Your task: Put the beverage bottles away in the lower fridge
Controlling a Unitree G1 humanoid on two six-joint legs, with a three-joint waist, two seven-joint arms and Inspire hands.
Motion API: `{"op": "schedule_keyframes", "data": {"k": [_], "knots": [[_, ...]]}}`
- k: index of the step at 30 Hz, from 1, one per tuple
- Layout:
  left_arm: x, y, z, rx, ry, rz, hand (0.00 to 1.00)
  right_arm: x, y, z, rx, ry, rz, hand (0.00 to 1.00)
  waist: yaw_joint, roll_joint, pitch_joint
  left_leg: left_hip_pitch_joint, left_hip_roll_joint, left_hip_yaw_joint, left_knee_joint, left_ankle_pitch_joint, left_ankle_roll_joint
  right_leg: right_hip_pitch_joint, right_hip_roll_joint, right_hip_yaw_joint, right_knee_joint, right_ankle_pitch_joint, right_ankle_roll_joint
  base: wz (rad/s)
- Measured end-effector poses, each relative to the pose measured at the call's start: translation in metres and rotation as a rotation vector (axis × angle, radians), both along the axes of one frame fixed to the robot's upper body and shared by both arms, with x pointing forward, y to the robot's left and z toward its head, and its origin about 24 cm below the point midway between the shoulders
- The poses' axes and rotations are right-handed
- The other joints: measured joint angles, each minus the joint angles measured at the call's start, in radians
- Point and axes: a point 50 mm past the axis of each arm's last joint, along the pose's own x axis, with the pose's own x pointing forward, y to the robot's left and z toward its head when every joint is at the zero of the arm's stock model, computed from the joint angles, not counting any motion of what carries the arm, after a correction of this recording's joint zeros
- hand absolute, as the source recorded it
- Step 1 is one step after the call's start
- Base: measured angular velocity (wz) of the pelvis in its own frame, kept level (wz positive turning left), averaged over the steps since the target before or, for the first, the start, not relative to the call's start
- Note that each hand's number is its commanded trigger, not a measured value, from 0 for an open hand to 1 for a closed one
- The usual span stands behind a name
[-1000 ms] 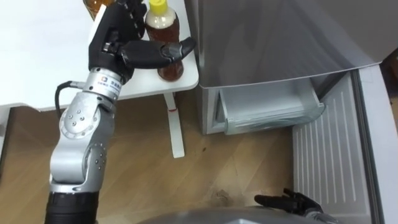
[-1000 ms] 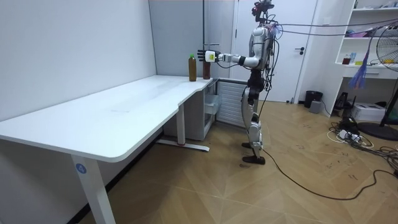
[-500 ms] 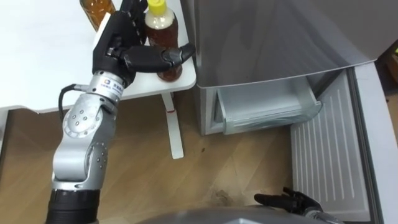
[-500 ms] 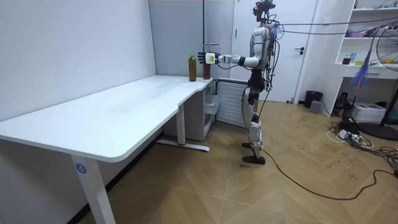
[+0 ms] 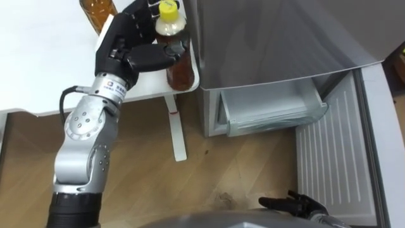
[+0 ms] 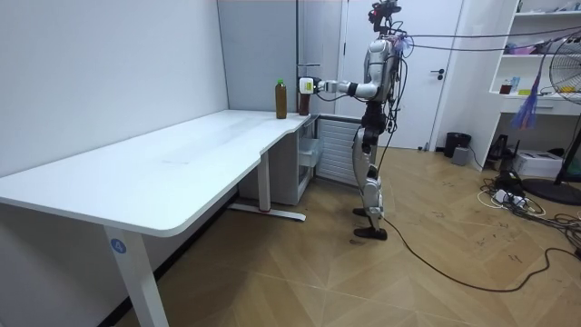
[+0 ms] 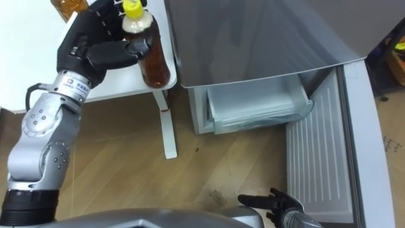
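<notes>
The left hand (image 5: 123, 47) is gripping the yellow-capped bottle (image 5: 180, 68) of brown drink at the counter (image 5: 44, 69) corner, with the thumb crossing its front and the fingers wrapping behind. The bottle is leaning slightly, its base over the counter edge beside the fridge (image 5: 272, 38); whether it is touching the top I cannot tell. A second bottle (image 5: 97, 9) is standing just beyond the hand. Below the fridge's grey front a clear drawer (image 5: 272, 113) is showing. The right hand (image 5: 295, 204) is hanging low, fingers loosely spread. In the room view the robot is standing by the fridge, left arm reaching out level to the counter's end.
</notes>
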Motion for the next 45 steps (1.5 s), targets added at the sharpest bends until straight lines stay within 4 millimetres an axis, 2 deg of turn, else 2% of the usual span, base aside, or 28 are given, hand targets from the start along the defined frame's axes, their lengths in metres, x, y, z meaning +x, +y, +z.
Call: {"op": "schedule_keyframes", "data": {"k": [5, 33, 40, 45], "knots": [[0.000, -0.005, -0.015, 0.096, 0.087, -0.023, 1.00, 0.000, 0.000, 0.000, -0.001, 0.001, 0.000, 0.00, -0.001, 0.000, 0.0004, 0.000, 0.000, -0.002, -0.001, 0.000, 0.000, 0.000, 0.000, 0.000, -0.001, 0.000, 0.000, 0.00], [-0.001, -0.006, -0.016, 0.110, 0.101, -0.033, 1.00, 0.003, 0.001, 0.000, -0.005, 0.002, 0.000, 0.00, -0.001, -0.003, 0.0018, -0.014, 0.001, -0.002, 0.007, 0.000, 0.000, -0.007, -0.001, -0.005, -0.001, 0.000, -0.001, 0.00], [-0.001, -0.014, -0.017, 0.057, 0.098, -0.036, 1.00, 0.016, 0.008, 0.003, -0.020, -0.031, 0.140, 0.00, 0.027, -0.009, -0.0031, -0.012, 0.002, -0.003, 0.007, 0.000, 0.000, -0.009, 0.001, -0.005, 0.000, 0.002, -0.003, -0.03], [-0.002, -0.026, -0.020, 0.046, 0.111, -0.078, 1.00, 0.040, 0.029, 0.008, -0.026, -0.098, 0.365, 0.00, 0.046, -0.012, -0.0025, 0.001, 0.002, -0.003, 0.005, 0.000, 0.000, 0.000, 0.000, -0.007, 0.003, 0.002, -0.003, -0.03]]}}
